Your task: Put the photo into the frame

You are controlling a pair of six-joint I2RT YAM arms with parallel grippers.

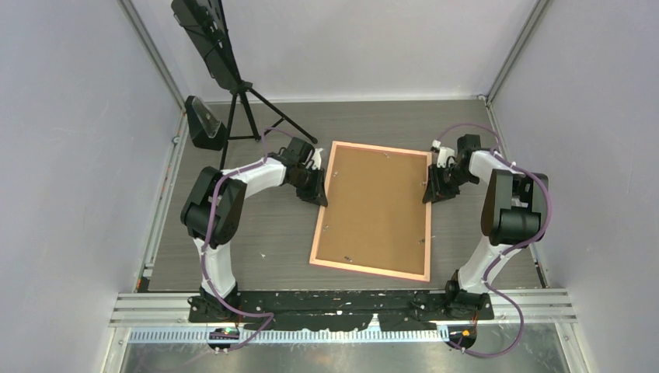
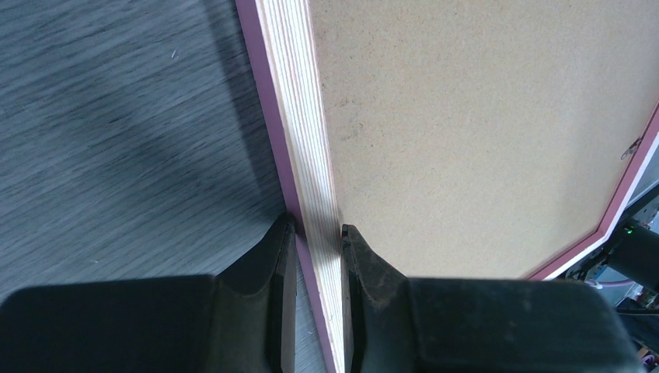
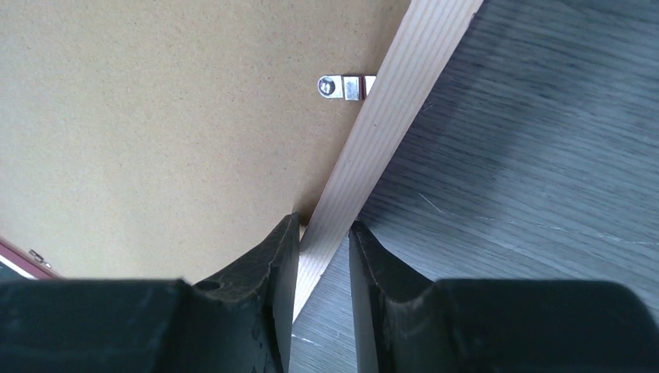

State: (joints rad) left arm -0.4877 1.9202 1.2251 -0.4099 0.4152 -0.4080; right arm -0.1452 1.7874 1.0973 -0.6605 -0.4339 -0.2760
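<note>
The salmon-pink frame (image 1: 320, 210) lies back side up in the middle of the table, with a brown backing board (image 1: 377, 206) filling it. The photo is hidden. My left gripper (image 1: 317, 193) is at the frame's left rail. In the left wrist view its jaws (image 2: 319, 233) are shut on that pale wooden rail (image 2: 299, 116), one finger outside and one on the board side. My right gripper (image 1: 430, 190) is at the right rail. In the right wrist view it (image 3: 324, 229) straddles the rail (image 3: 388, 116), which crosses slantwise and touches both fingers. A metal clip (image 3: 342, 86) sits just ahead.
A black tripod (image 1: 247, 105) with a dark device on top stands at the back left, and a black angled stand (image 1: 203, 124) is beside it. Grey walls close in on both sides. The arms' base rail (image 1: 342, 305) runs along the near edge.
</note>
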